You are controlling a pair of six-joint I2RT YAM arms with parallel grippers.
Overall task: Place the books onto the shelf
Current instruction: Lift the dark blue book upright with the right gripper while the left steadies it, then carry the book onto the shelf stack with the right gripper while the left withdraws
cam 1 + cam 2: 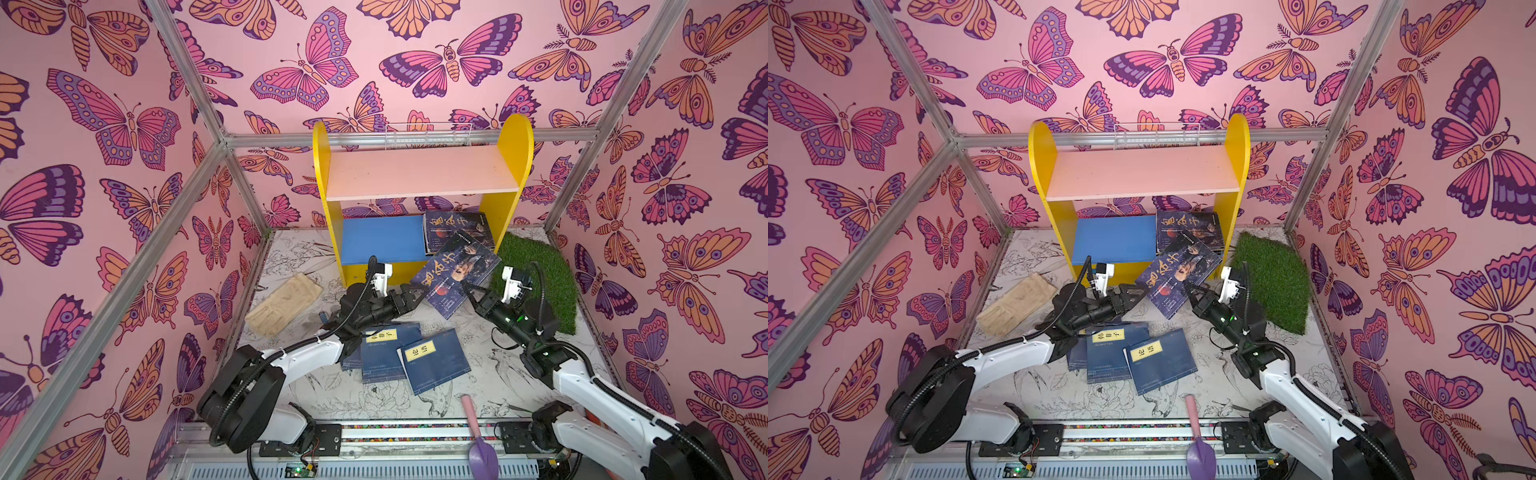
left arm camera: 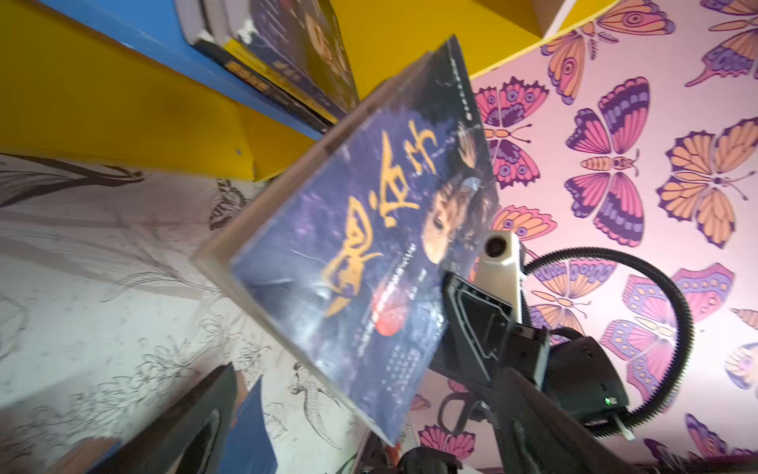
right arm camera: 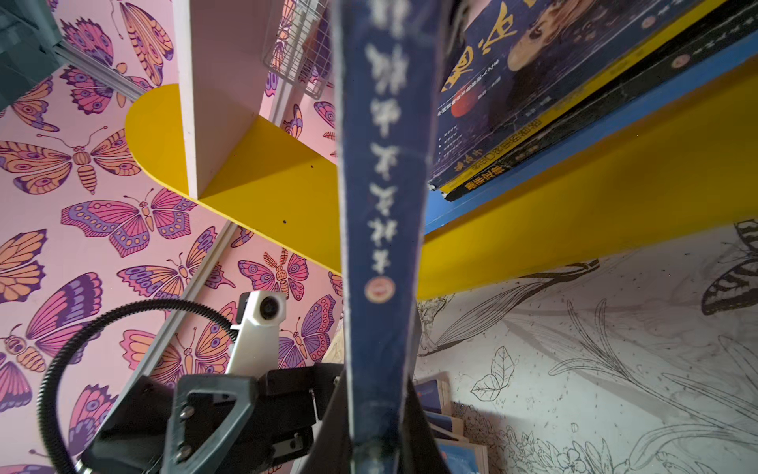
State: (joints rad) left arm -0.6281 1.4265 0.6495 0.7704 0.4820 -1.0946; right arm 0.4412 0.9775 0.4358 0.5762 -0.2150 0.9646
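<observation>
Dark-blue portrait-cover paperback (image 3: pixel 381 205) fills the right wrist view spine-on, clamped in the right gripper (image 1: pixel 471 292) and tilted over the blue lower board (image 1: pixel 380 239) of the yellow-sided shelf (image 1: pixel 322 174). The left gripper (image 1: pixel 415 296) gapes empty beside it. Placing step: next, lay it flat on the stack of books (image 1: pixel 453 226) there. Whether it touches that stack, I can't tell.

Robot lab booth, aluminium frame (image 1: pixel 270 139), butterfly-print walls (image 1: pixel 415 41), white arms (image 1: pixel 299 357) on a base rail (image 1: pixel 415 432)
</observation>
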